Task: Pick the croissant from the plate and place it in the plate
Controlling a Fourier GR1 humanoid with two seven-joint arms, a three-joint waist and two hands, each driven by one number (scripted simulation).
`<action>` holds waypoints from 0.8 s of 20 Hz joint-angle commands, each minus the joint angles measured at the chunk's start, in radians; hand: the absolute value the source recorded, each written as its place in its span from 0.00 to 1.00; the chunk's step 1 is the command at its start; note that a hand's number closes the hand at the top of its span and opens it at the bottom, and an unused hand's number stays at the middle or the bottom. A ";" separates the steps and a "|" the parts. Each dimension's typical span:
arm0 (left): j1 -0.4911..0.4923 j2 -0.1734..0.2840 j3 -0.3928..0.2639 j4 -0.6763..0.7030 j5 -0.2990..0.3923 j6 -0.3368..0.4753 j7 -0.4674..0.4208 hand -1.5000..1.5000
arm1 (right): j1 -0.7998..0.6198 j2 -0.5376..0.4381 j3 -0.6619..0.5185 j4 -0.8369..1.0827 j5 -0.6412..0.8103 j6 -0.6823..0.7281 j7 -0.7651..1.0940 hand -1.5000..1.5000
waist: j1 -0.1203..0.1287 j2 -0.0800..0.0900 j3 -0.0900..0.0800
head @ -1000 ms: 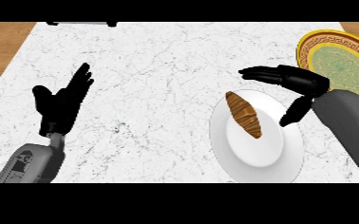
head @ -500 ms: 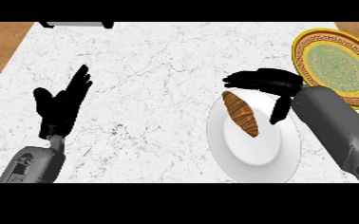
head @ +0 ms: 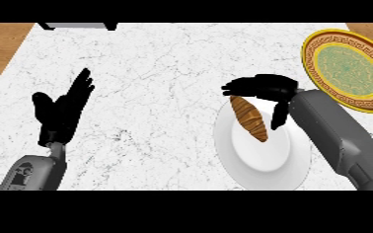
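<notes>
A brown croissant (head: 249, 118) lies on the left half of a white plate (head: 273, 165) at the lower right of the counter. My right hand (head: 264, 88) hovers over the croissant's far end, fingers stretched leftward and thumb hanging down beside the croissant's right side; it holds nothing. A yellow plate with a green centre (head: 342, 68) sits at the right edge, partly cut off. My left hand (head: 62, 109) rests open at the left, fingers pointing up.
The white marble counter (head: 160, 69) gives way to wood at the top left corner (head: 15, 37). A dark-edged grey object (head: 76, 25) lies at the counter's far edge, top left.
My right hand has moved left and slightly down, from beside the white plate to over the croissant's far end. The left hand and croissant have stayed put.
</notes>
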 commanded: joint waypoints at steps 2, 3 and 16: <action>-0.007 -0.023 0.021 -0.005 -0.023 -0.010 0.005 0.50 | -0.033 0.043 -0.033 0.086 0.076 -0.003 -0.055 0.00 | 0.001 0.001 0.000; 0.060 -0.022 0.017 -0.079 -0.020 -0.016 0.026 0.50 | 0.014 0.041 -0.045 0.012 0.077 -0.003 -0.018 0.00 | -0.003 -0.002 0.000; 0.069 0.000 0.066 -0.103 -0.030 -0.077 0.028 0.50 | 0.029 0.108 0.011 0.047 0.234 -0.077 -0.112 1.00 | 0.008 -0.001 0.001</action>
